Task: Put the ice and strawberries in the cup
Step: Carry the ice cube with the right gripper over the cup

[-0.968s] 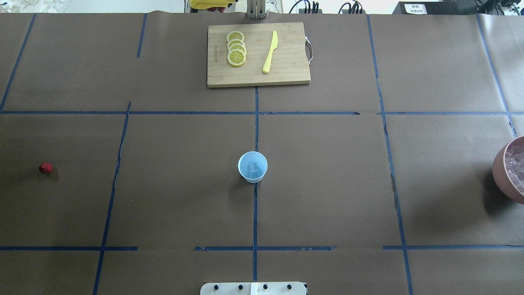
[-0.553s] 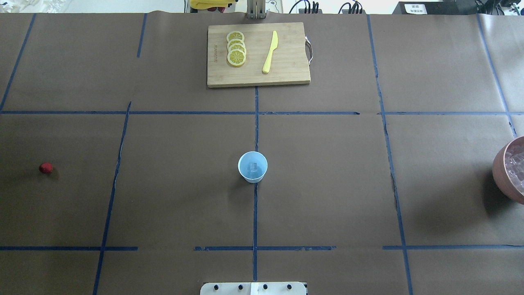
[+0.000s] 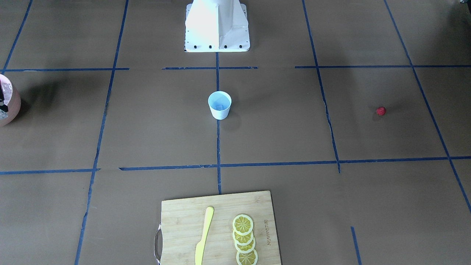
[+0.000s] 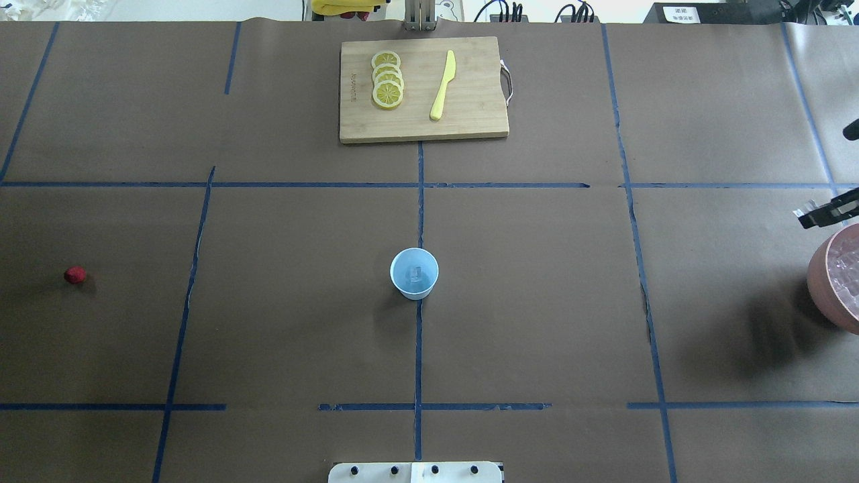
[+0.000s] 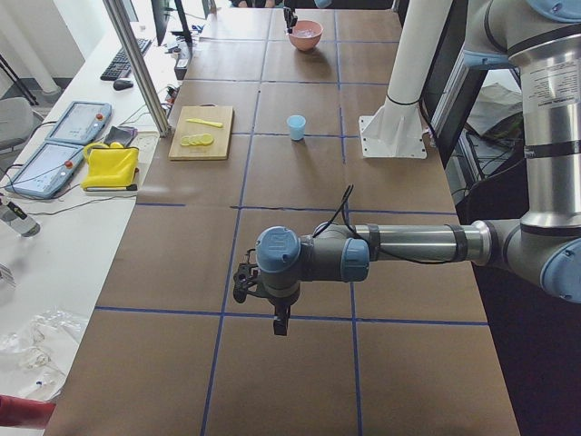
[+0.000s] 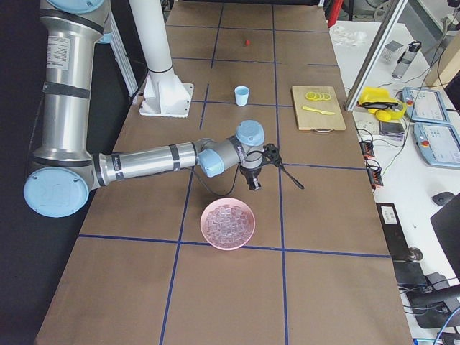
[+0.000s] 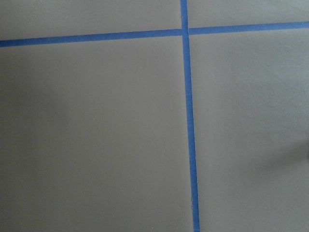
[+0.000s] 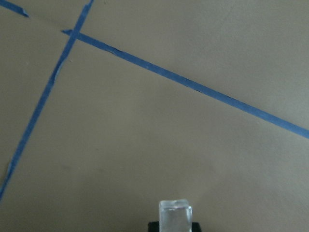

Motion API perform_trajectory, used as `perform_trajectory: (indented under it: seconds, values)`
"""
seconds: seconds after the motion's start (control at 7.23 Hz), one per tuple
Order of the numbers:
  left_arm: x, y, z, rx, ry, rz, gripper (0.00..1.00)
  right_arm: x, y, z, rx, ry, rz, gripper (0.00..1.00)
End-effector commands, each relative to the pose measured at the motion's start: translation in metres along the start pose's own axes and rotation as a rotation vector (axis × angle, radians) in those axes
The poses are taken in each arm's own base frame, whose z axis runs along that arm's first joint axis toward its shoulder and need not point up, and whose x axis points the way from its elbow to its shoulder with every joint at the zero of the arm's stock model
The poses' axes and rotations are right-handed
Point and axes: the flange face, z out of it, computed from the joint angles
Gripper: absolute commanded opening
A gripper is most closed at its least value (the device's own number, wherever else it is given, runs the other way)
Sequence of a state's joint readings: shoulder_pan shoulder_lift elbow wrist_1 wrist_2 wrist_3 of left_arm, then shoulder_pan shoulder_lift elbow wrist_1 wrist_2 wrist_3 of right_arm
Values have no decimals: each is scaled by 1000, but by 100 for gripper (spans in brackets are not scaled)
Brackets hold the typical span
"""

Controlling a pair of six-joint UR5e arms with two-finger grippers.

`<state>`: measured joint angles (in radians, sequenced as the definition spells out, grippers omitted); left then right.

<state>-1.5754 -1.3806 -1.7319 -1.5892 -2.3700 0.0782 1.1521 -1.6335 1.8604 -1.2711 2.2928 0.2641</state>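
The pale-blue cup [image 4: 414, 272] stands upright at the table's middle, with one clear ice cube [image 4: 416, 272] inside. The tiny red strawberry [image 4: 75, 274] lies alone far on the left. My right gripper [image 8: 175, 223] is shut on a clear ice cube [image 8: 175, 216], held above bare table. In the overhead view it [image 4: 829, 211] shows at the right edge, just beyond the pinkish bowl [image 4: 822, 278] of ice, far from the cup. My left gripper [image 5: 280, 322] shows only in the exterior left view, low over the table; I cannot tell if it is open.
A wooden cutting board [image 4: 470, 124] at the far middle edge carries several lemon slices [image 4: 387, 80] and a yellow knife [image 4: 443, 85]. Blue tape lines grid the brown paper. The robot's base plate [image 4: 416, 472] is at the near edge.
My right gripper has come into the overhead view at the right edge, beside the bowl. The shadow by the bowl has shifted. Cup and strawberry have not moved.
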Motion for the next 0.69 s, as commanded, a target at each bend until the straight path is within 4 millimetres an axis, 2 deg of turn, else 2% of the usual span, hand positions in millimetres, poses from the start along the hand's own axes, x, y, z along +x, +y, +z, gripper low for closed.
perform_trajectory:
  seconds: [0.0,0.14,0.28,0.41,0.55]
  values:
    - [0,0,0,0,0,0,100,-101,-78,9,-10,-51,75,0]
    - [0,-1,0,1,0,1,100,-158,-110,13,-16,-45,106,0]
    - [0,-1,0,1,0,1,100,-225,-133,21,-35,-36,144,0]
    - [0,-1,0,1,0,1,100,-281,-150,23,-39,-9,183,0]
    - [1,-1,-1,2,0,2,100,-337,-158,24,-34,-5,230,0]
